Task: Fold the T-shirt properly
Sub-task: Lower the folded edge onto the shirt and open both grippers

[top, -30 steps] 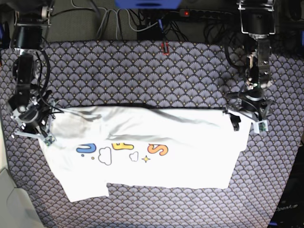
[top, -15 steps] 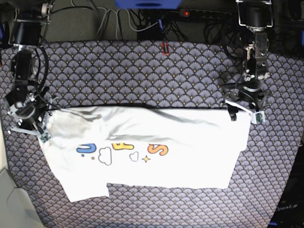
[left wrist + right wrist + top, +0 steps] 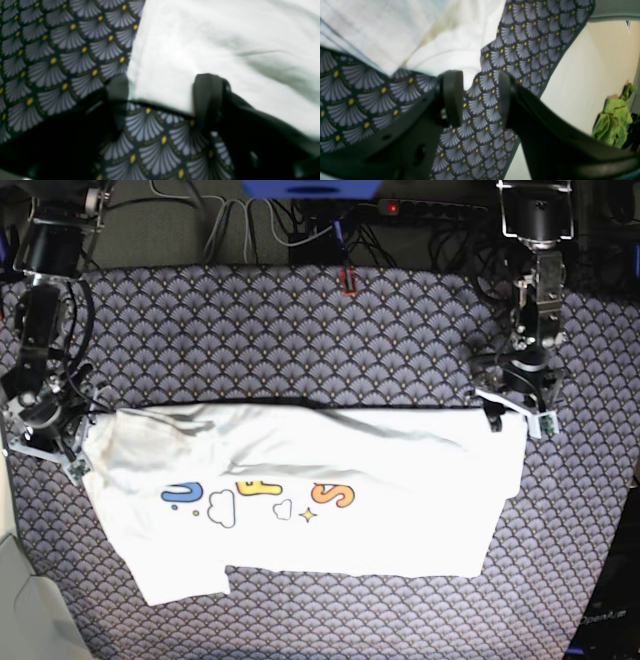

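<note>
T-shirt (image 3: 330, 480) flat (folded), pincers apart

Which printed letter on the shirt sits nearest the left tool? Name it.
The orange S, rightmost of the three coloured letters on the T-shirt, closest to the left tool.

A fan-patterned tablecloth (image 3: 300, 330) covers the table, with cables (image 3: 230, 225) and a power strip (image 3: 435, 208) behind.

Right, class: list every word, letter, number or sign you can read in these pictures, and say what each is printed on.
"U": blue letter, partly folded under, on the T-shirt.
"F": yellow letter, top half only, same shirt.
"S": orange letter, same shirt.
Faint lettering at the base view's lower right corner: too small to read.
Wrist views: no text.
</note>
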You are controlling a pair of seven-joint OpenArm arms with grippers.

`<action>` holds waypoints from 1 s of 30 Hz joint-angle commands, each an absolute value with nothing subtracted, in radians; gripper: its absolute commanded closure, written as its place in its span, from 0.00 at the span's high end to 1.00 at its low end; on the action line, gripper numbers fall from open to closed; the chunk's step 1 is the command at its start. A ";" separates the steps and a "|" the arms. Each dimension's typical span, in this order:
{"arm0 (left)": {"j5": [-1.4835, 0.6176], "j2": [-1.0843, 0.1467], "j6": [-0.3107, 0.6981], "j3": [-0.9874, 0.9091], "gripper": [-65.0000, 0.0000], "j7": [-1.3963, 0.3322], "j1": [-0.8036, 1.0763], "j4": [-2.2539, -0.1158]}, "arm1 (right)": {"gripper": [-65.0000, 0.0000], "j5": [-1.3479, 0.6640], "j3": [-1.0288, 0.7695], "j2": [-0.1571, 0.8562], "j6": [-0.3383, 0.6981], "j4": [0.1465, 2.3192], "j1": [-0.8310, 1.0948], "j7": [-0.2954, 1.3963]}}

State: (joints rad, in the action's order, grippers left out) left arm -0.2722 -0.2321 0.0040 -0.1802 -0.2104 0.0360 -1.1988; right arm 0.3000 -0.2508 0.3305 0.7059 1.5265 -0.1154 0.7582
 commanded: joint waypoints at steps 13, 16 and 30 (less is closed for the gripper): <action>-0.277 -0.243 0.004 -0.185 0.03 -0.226 0.028 -1.205 | 0.38 0.298 -0.254 0.326 0.698 1.382 -0.147 0.687; -0.277 -0.246 0.004 -0.185 0.03 -0.226 0.028 -1.205 | 0.38 0.298 -0.255 0.331 0.698 1.336 -0.147 0.647; -0.272 -0.248 0.004 -0.185 0.03 -0.229 0.028 -1.205 | 0.38 0.298 -0.254 0.332 0.698 1.320 -0.199 0.644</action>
